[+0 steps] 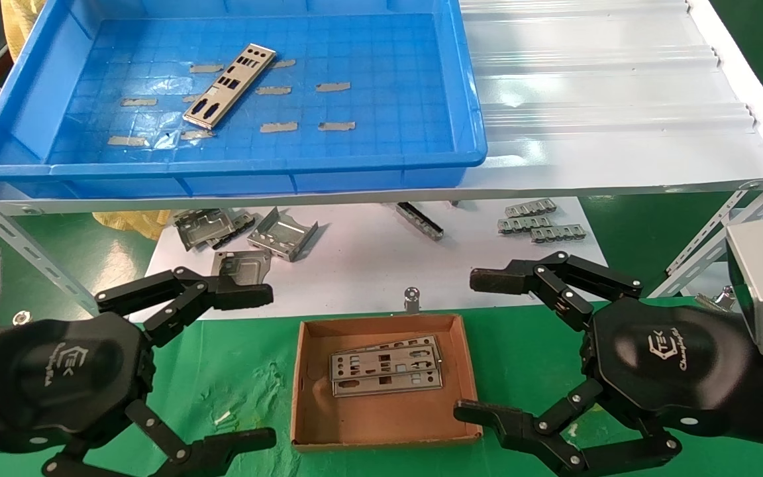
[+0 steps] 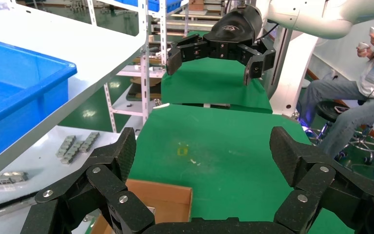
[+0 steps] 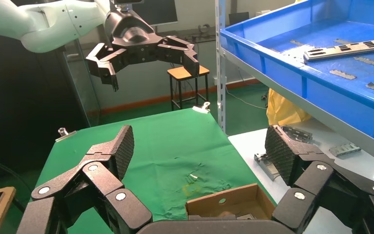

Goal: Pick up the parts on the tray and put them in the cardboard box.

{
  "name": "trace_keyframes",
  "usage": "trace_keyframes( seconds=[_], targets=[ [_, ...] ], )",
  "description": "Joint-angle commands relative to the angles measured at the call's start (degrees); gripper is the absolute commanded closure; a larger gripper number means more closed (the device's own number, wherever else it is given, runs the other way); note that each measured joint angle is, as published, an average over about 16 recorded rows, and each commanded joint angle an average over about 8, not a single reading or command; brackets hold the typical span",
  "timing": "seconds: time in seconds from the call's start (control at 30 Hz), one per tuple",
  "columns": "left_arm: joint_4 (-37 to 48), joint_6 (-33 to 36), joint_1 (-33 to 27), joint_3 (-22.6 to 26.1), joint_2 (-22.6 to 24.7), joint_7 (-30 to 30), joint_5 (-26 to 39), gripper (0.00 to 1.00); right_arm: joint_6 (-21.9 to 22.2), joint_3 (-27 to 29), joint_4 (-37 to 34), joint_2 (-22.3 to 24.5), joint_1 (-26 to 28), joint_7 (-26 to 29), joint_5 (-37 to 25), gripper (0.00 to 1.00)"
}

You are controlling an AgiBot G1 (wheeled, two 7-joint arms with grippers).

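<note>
1. We see one part [image 1: 230, 84] left in the tray [image 1: 381, 173], lying flat and slanted on the gridded floor, just left of the middle and well clear of every rim. Grey tape scraps [image 1: 333, 86] are stuck around it.
2. We judge this part light, stiff and thin, with a smooth metal face that may slip. Lying flush on the floor, it gives our fingers little to get under. We would take it across its narrow width near the middle, or tip up one long edge first. The punched cut-outs likely leave sharp, snag-prone edges.
3. Three parts already lie stacked in the cardboard box [image 1: 381, 434], which sits on the green desk [image 1: 527, 358] near its back edge, between our two grippers.
4. Our left gripper [image 1: 259, 361] hangs spread wide and empty, just beside the box's left wall. Our right gripper [image 1: 481, 344] is likewise spread and empty, at the box's right wall.
5. The tray rests on a white shelf [image 1: 620, 99] raised above the desk, at its left end. Reaching the part means going up and over the tray's front rim.
6. Under the shelf, a white sheet carries folded grey brackets [image 1: 282, 233] and small notched strips [image 1: 540, 224], which we leave alone.
7. Around us are metal racking and a seated person [image 2: 365, 92] beyond the desk.
</note>
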Motion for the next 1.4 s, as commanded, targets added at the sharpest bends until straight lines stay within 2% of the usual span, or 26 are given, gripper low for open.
trace_keyframes(
  seconds=[0.03,1.4],
  targets=[
    [0.0,0.0,0.0,0.0,0.0,0.0,0.0,0.00,0.0,0.0,0.0,0.0,0.0,0.0,0.0,0.00],
    [0.0,0.0,0.0,0.0,0.0,0.0,0.0,0.00,0.0,0.0,0.0,0.0,0.0,0.0,0.0,0.00]
  ],
)
